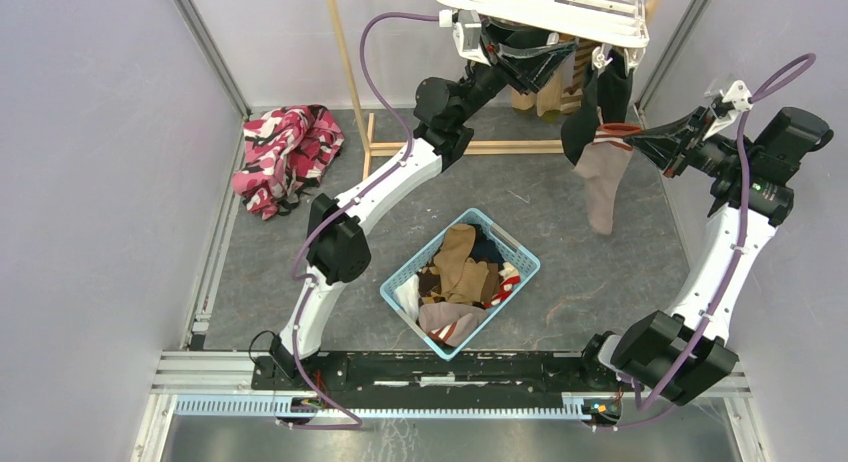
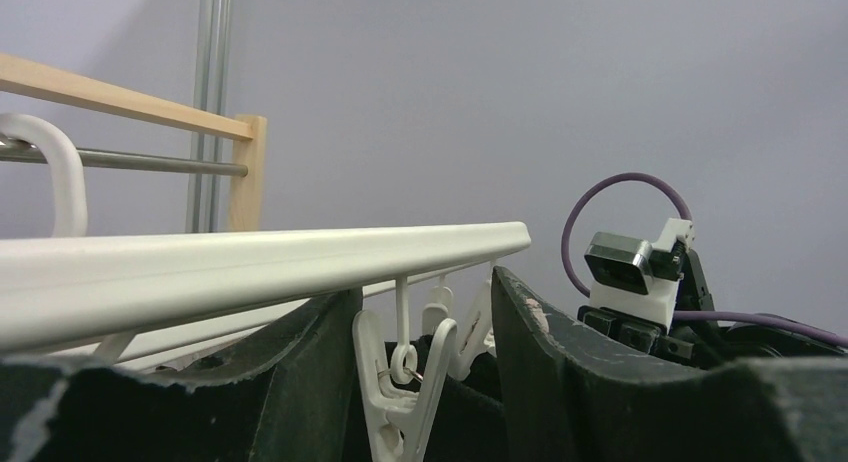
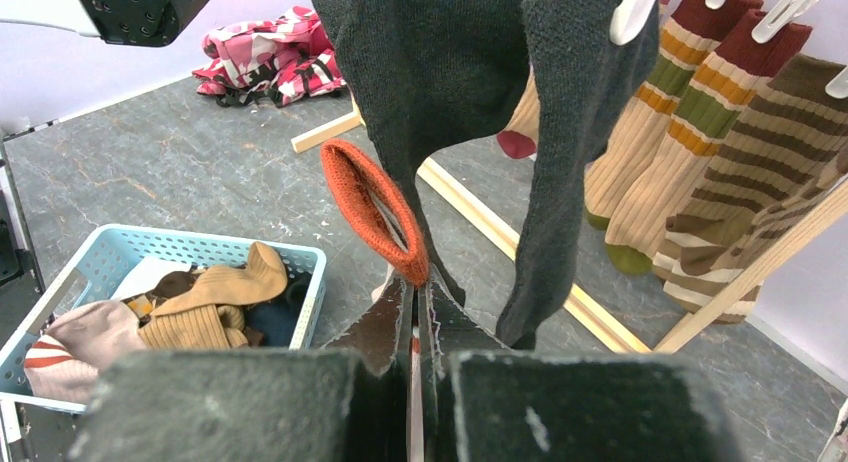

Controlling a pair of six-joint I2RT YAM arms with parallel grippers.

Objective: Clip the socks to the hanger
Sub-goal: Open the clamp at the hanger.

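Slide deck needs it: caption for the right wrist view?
Right fingers pinch a sock's orange cuff beside dark socks hanging from white clips.

hanger [image 1: 540,20]: 1 | blue basket [image 1: 420,259]: 1 | patterned cloth [image 1: 285,157]: 1 | dark hanging socks [image 3: 430,72]: 2 | orange-cuffed sock [image 3: 372,204]: 1

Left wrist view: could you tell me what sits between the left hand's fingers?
A white clip, dangling from the hanger bar, hangs between them; the left wrist view shows it.

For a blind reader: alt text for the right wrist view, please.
The right gripper pinches a sock's orange cuff in front of dark hanging socks. Striped socks hang beside them; a blue basket holds more.
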